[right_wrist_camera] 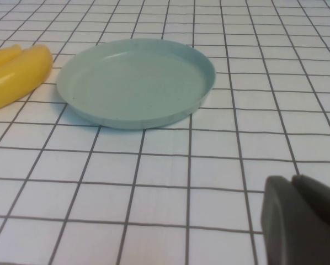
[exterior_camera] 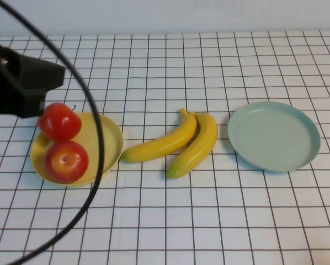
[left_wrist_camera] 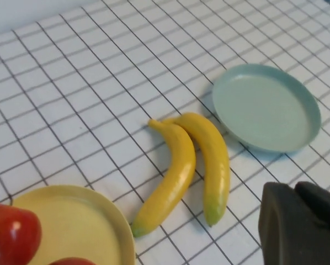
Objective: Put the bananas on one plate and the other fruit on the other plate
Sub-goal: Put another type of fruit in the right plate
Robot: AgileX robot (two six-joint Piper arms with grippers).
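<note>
High view: we see two shiny round red apples (exterior_camera: 63, 144) on the round yellow plate (exterior_camera: 111, 144) at the left of the white checked desk (exterior_camera: 209, 221). Two long yellow bananas (exterior_camera: 179, 142) lie side by side in the middle, touching each other. The round pale blue-green plate (exterior_camera: 274, 136) sits to their right with nothing on it. The left end effector (exterior_camera: 41, 80) hangs over the far apple, its fingers together and holding nothing. The right end effector (right_wrist_camera: 300, 221) is near the blue-green plate, fingers together too.
</note>
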